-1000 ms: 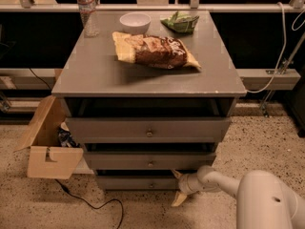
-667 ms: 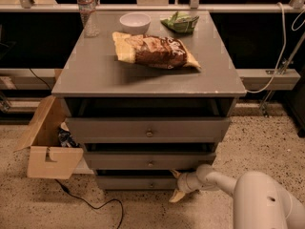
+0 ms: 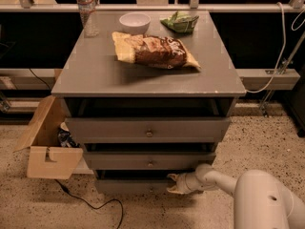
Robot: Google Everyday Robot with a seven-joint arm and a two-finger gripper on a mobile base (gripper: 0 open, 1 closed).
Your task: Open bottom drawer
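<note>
Looking at the grey cabinet from above, we see three drawers under the front edge of its tabletop (image 3: 95, 75). The bottom drawer (image 3: 128, 186) is the lowest one, just above the speckled floor (image 3: 238, 142), and a dark gap shows over its front. We can just make out its knob. The gripper (image 3: 170, 184) is down at the right part of this front, below the front edge of the tabletop. Its two fingers stand apart, one above the other, and they hold nothing. We cannot tell if they touch the drawer. The pale arm (image 3: 219, 179) comes to it from the lower right.

On the tabletop, a bottle (image 3: 87, 8) stands at the back left corner. A white bowl (image 3: 135, 22) and a green packet (image 3: 180, 22) sit along the back edge. A snack bag (image 3: 155, 51) lies in the middle. On the floor, left of the cabinet, an open cardboard box (image 3: 47, 142) leans, and a black cable (image 3: 90, 203) runs near it.
</note>
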